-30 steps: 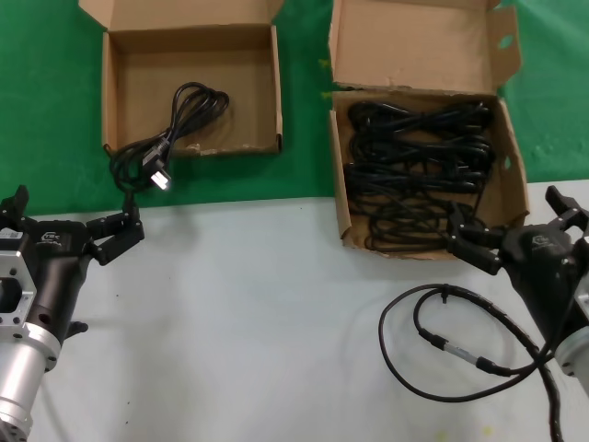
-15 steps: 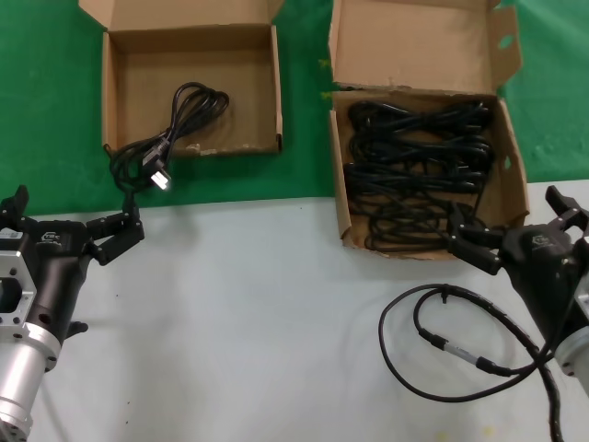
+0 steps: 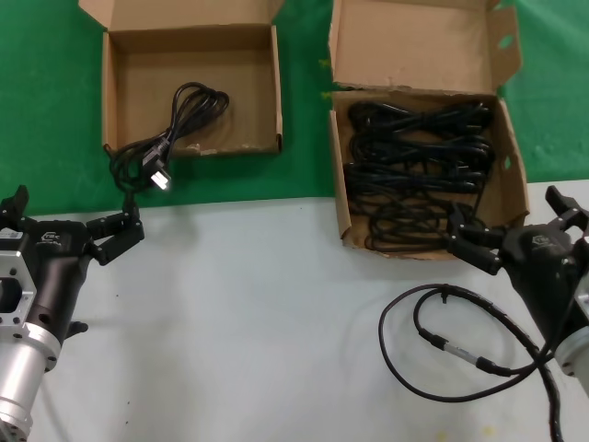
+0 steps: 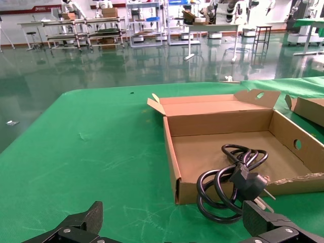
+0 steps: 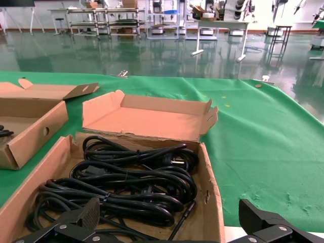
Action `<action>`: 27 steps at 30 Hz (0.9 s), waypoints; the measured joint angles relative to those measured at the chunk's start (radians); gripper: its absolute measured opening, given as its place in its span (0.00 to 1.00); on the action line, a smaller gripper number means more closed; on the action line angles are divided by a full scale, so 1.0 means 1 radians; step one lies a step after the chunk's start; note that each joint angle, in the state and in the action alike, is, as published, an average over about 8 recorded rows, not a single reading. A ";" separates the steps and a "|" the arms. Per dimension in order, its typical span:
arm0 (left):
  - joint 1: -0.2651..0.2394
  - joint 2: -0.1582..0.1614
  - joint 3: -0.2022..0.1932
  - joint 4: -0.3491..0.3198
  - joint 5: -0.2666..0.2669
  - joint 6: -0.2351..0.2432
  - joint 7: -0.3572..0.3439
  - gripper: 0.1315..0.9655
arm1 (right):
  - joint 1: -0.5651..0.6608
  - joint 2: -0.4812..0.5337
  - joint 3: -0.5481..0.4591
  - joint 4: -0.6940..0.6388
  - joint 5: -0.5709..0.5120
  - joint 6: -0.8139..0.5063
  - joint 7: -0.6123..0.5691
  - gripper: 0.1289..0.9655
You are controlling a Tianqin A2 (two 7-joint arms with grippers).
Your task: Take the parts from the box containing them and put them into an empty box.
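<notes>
We see a thin looped lead with an inline connector lying on the grey table near its right edge, just before our right gripper, whose fingers are spread wide at the front wall of the wide cardboard box where black rubbery coiled cables remain. One cable bundle spills over the ragged front edge of the small squarish box on green cloth. Our left gripper, fingers open, sits near the table's left edge.

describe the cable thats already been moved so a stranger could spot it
Find the smaller box on the green cloth, near the left end effector. One coiled black cable spills over its ragged front edge, alone, unlike the pile in the wider box.
</notes>
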 joint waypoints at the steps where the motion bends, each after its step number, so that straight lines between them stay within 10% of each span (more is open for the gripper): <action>1: 0.000 0.000 0.000 0.000 0.000 0.000 0.000 1.00 | 0.000 0.000 0.000 0.000 0.000 0.000 0.000 1.00; 27: 0.000 0.000 0.000 0.000 0.000 0.000 0.000 1.00 | 0.000 0.000 0.000 0.000 0.000 0.000 0.000 1.00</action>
